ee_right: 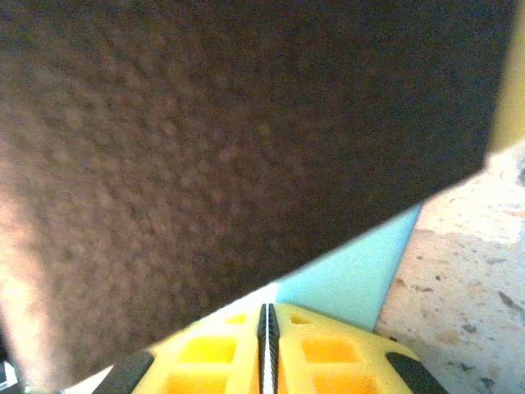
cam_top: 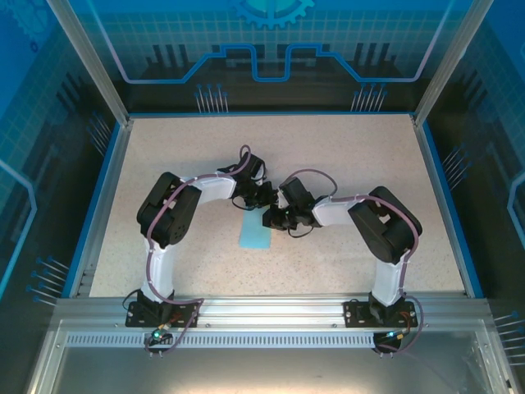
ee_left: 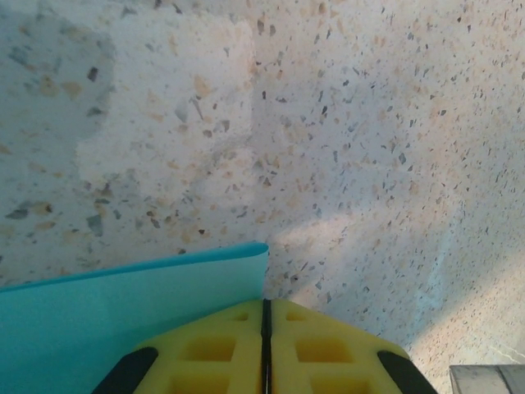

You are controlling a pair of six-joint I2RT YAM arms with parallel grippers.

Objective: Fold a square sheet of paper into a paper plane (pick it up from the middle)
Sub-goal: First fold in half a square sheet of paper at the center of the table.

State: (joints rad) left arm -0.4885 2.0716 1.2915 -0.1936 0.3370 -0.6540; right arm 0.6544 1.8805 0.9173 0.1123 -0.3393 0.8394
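The light-blue sheet of paper (cam_top: 256,235) lies folded into a narrow strip at the table's middle. Both grippers meet over its far end. My left gripper (cam_top: 261,197) is shut, and in the left wrist view its yellow fingertips (ee_left: 266,308) sit at the corner of the paper (ee_left: 123,316), whose rounded folded edge runs along the top. My right gripper (cam_top: 276,218) is shut too; its tips (ee_right: 265,310) touch the paper (ee_right: 361,279). I cannot tell whether either one pinches the sheet. No finished paper plane is in view.
A dark blurred body (ee_right: 205,148), very close, covers most of the right wrist view. The speckled table (cam_top: 353,164) stretches around the arms, bordered by a blue rim (cam_top: 443,197) and dark walls with blue patterns.
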